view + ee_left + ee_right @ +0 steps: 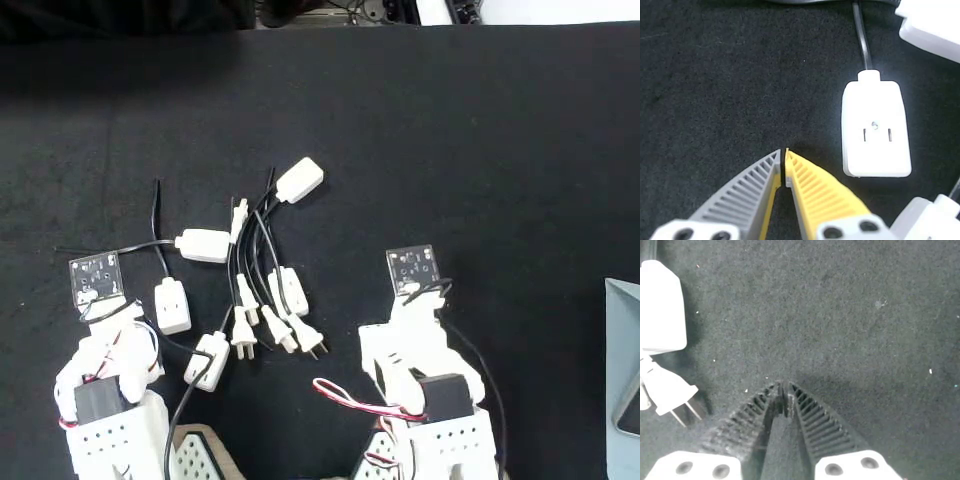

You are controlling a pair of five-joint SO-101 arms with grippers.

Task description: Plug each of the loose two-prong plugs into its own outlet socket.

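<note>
Two white robot arms sit closest to the lens at the near edge of a black-covered table point(470, 130): the left arm point(105, 385) at seven o'clock in the overhead view, the right arm point(425, 375) at five o'clock.

The left gripper point(785, 152), one finger grey and one yellow, has its tips pressed together over bare cloth and grips nothing. Just beside it lies the nearest socket point(875, 131), a white block lying face up with two slots showing and a black cord leaving one end.

From overhead, a second socket point(208, 360) lies at five o'clock from that one, near the left arm's base. A third socket point(203, 245) rests at one o'clock from it. A fourth socket point(300, 179) lies farthest out, at about eleven o'clock from the table's centre.

Black cords point(262, 235) fan from that far socket toward the near edge. Between the arms they end in four loose plugs point(280, 335), which lie close together unplugged, prongs aimed at six o'clock. A single plug point(238, 215) lies just beside the third socket's end; whether they touch cannot be told. A fifth socket point(660, 310) lies close above the rightmost plug of the four.

The right gripper point(785, 389) has both dark ribbed fingers closed tip to tip over bare cloth, empty and well apart from that plug. A grey object point(622, 370) cuts in at the table's four o'clock edge.
</note>
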